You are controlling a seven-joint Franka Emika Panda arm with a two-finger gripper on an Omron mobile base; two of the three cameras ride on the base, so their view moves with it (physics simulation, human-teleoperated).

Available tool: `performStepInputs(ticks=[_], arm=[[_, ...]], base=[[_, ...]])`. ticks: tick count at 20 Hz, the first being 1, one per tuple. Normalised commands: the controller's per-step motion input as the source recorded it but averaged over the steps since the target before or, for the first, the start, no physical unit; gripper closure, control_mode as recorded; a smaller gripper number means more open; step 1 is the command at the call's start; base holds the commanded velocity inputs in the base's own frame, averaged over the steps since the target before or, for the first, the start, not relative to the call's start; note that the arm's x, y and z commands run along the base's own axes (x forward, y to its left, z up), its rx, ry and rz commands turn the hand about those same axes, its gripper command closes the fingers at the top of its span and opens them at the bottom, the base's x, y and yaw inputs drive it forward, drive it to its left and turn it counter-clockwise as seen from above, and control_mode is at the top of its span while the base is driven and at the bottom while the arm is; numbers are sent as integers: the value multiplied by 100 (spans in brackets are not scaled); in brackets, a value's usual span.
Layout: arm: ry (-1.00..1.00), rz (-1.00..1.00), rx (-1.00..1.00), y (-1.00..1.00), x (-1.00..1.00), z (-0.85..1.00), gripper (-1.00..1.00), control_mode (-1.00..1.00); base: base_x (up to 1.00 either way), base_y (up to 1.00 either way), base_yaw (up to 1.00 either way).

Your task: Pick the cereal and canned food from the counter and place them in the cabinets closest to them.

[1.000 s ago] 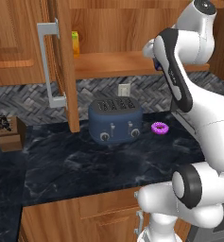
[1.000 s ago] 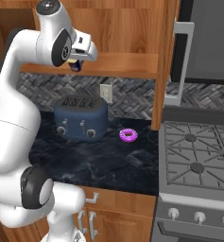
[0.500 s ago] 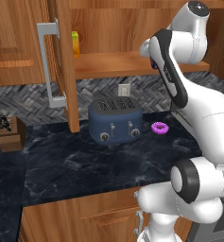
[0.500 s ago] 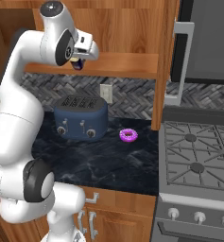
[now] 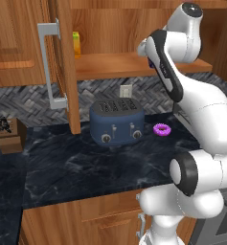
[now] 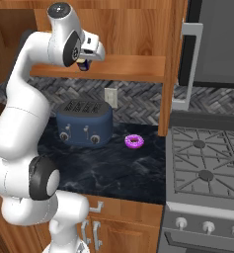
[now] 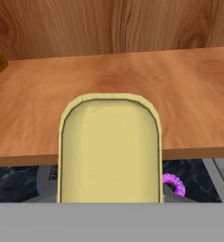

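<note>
My gripper [image 6: 87, 58] is shut on the canned food [image 6: 83, 65], a small dark blue can. Its yellow top [image 7: 109, 149] looms large in the middle of the hand view and hides the fingertips. I hold the can at the front edge of the open wooden cabinet's plank shelf [image 7: 108, 75], just above shelf level, over the black marbled counter [image 6: 113, 168]. In the left base view the gripper [image 5: 151, 53] is at the shelf [image 5: 124, 64] front. The cereal box is in view at the shelf's left.
The slim yellow cereal box stands at the shelf's left. Below on the counter sit a dark blue toaster [image 6: 84, 123] and a purple donut [image 6: 134, 142]. The cabinet door [image 5: 67, 72] hangs open at left. A stove [image 6: 207, 163] lies to the right.
The arm has shifted slightly towards the shelf with the can still held. Nothing else moved.
</note>
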Motion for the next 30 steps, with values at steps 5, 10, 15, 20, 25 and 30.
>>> performStepInputs(ticks=[5, 10, 15, 20, 25, 30], arm=[[0, 0, 0, 3, 31, -5, 100, -100], [0, 0, -1, 0, 12, -6, 100, -100], [0, 0, -1, 5, 12, -2, 100, -100], [0, 0, 0, 8, 33, -3, 100, -100], [0, 0, 0, 7, 41, -6, 100, -100], [4, 0, -1, 2, 31, -7, 100, -100]], base=[[0, 0, 0], [0, 0, 0], [0, 0, 0], [0, 0, 0], [0, 0, 0], [0, 0, 0]])
